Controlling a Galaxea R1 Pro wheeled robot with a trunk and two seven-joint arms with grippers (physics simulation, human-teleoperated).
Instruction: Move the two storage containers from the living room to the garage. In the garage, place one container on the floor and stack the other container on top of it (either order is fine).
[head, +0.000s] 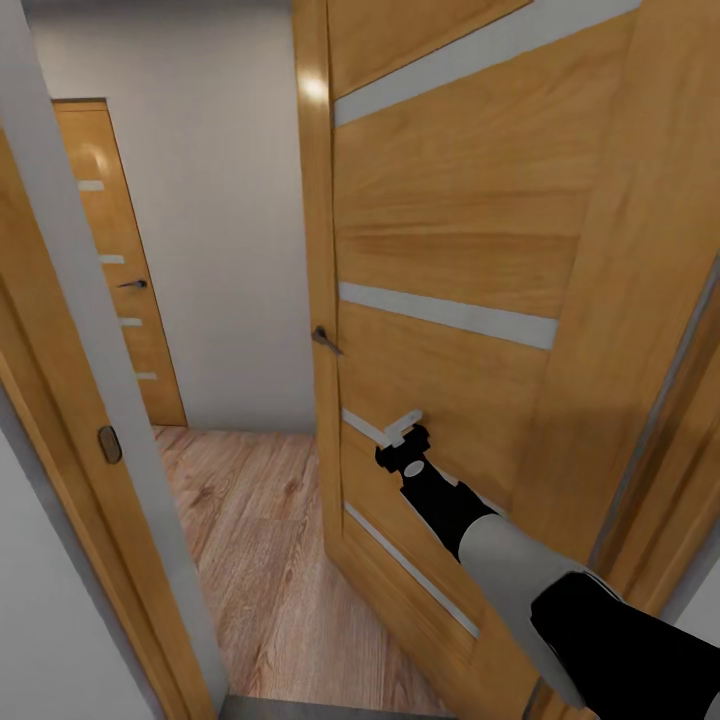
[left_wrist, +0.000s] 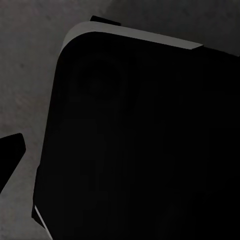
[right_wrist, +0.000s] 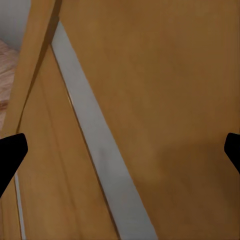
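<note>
The two storage containers are out of view. My right arm reaches forward to an open honey-coloured wooden door (head: 470, 250) with pale horizontal strips. My right gripper (head: 402, 433) sits close against the door's face, below its dark handle (head: 325, 340). In the right wrist view the right gripper (right_wrist: 120, 150) is open, with black fingertips (right_wrist: 11, 152) at both edges and only the door panel between them. The left gripper (left_wrist: 120, 150) hangs over the robot's black base (left_wrist: 140, 140) and dark grey concrete floor (left_wrist: 30, 60); one fingertip (left_wrist: 10, 150) shows at the edge.
I stand at a doorway. Its frame (head: 85, 400) is close on my left and the door leaf swings inward on my right. Beyond lies a narrow hall with wood-plank floor (head: 260, 530), a white wall (head: 220, 220) and a second, closed wooden door (head: 115, 270).
</note>
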